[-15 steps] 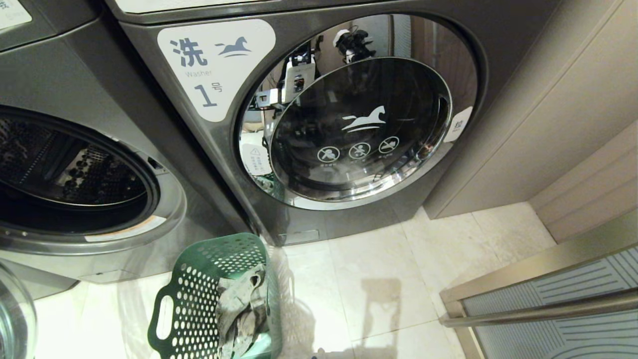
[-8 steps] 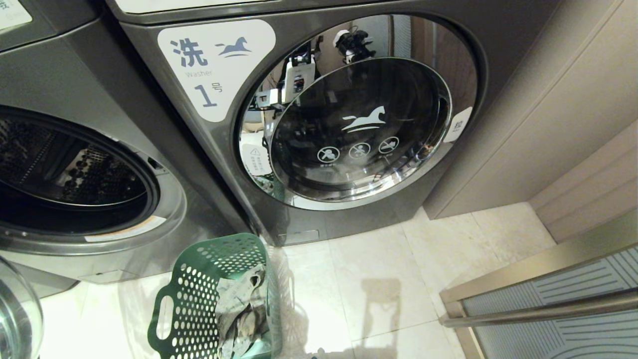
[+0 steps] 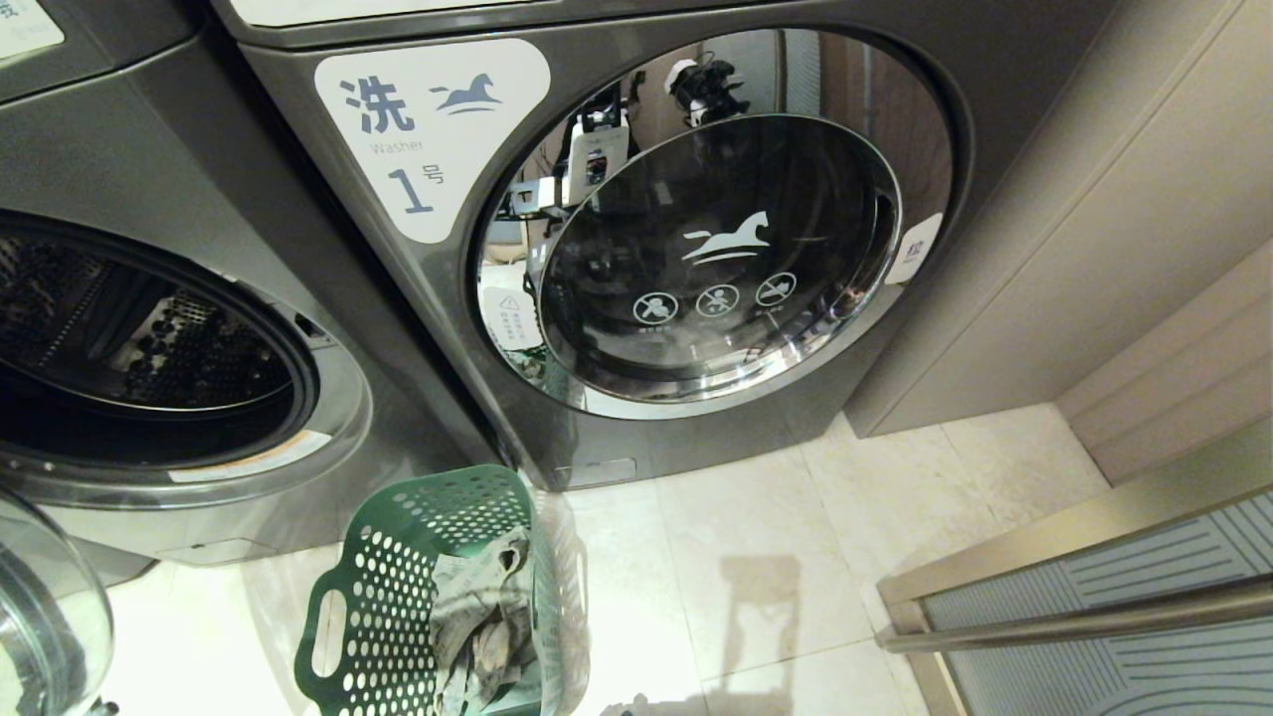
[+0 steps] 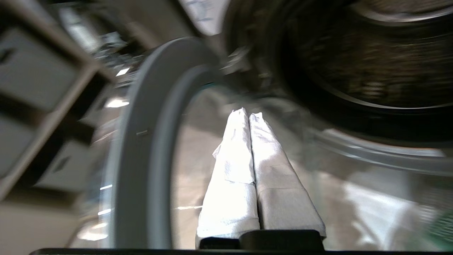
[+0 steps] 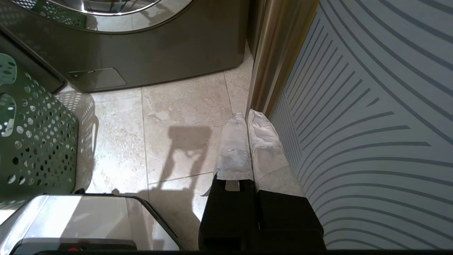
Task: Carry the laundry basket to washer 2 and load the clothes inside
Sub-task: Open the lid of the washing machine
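Swinging further into the lower-left corner of my head view since a second ago, the open washer door (image 3: 45,626) shows more of its glass — nothing else has shifted. My left gripper (image 4: 247,115), fingers pressed together on nothing, points between that door's grey rim (image 4: 141,141) and the open drum of the left washer (image 3: 149,348), while the laundry basket (image 3: 383,607) stands on the tile below with the clothes (image 3: 482,622) inside. Only the right wrist view shows my right gripper (image 5: 246,115), also closed and empty, just beside the striped glass panel (image 5: 371,124), with bare floor (image 5: 177,117) between it and the basket's perforated wall — washer 1 (image 3: 428,139) stays closed.
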Robot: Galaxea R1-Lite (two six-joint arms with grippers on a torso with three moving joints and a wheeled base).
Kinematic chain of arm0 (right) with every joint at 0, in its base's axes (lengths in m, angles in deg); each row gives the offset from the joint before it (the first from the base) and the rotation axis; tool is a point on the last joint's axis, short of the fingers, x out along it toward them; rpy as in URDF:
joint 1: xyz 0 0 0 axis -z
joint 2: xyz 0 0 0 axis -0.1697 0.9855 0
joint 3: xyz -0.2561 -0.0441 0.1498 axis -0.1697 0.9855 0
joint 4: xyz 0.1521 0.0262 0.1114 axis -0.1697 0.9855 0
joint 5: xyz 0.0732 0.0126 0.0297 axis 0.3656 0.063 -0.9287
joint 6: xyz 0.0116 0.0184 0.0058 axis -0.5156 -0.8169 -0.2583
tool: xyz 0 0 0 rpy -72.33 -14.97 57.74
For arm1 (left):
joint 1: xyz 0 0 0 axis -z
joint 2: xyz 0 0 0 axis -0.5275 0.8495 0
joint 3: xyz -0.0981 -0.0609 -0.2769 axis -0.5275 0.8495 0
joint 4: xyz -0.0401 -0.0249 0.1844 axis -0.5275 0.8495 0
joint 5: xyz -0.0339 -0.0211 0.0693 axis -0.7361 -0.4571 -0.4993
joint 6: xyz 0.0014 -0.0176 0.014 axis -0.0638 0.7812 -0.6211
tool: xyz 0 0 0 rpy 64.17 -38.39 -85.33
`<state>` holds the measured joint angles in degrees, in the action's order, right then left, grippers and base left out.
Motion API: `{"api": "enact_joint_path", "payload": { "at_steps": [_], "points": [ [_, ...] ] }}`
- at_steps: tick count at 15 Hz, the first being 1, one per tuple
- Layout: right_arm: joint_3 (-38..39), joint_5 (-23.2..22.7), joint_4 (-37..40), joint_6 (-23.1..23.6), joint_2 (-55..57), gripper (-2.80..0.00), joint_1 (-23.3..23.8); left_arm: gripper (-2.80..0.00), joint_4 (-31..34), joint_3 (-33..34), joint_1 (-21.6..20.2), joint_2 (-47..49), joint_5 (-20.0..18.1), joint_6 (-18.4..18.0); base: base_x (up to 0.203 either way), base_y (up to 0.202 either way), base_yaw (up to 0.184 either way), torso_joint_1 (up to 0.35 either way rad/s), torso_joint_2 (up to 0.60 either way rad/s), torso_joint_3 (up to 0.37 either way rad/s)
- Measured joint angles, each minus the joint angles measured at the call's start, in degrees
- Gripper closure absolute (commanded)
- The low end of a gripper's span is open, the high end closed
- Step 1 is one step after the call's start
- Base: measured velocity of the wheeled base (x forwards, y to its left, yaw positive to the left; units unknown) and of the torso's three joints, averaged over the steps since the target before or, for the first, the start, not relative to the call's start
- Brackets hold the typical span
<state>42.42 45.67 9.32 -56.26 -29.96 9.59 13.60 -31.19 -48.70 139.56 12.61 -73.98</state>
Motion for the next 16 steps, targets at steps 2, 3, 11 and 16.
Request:
{"api": "enact_joint_path", "payload": {
  "at_steps": [2, 3, 11, 16],
  "points": [
    [0.0, 0.0, 0.0, 0.0, 0.0, 0.0, 0.0, 0.0, 0.1, 0.5, 2.2, 1.3, 10.9, -3.4, 0.0, 0.0, 0.0, 0.0, 0.0, 0.0],
    [0.0, 0.0, 0.0, 0.0, 0.0, 0.0, 0.0, 0.0, 0.1, 0.6, 3.7, 2.0, 15.9, -4.4, 0.0, 0.0, 0.0, 0.0, 0.0, 0.0],
    [0.0, 0.0, 0.0, 0.0, 0.0, 0.0, 0.0, 0.0, 4.2, 2.0, 8.2, 4.6, 21.6, -7.7, 0.0, 0.0, 0.0, 0.0, 0.0, 0.0],
    [0.0, 0.0, 0.0, 0.0, 0.0, 0.0, 0.0, 0.0, 3.3, 1.4, 8.6, 4.8, 21.8, -8.0, 0.0, 0.0, 0.0, 0.0, 0.0, 0.0]
  ]
}}
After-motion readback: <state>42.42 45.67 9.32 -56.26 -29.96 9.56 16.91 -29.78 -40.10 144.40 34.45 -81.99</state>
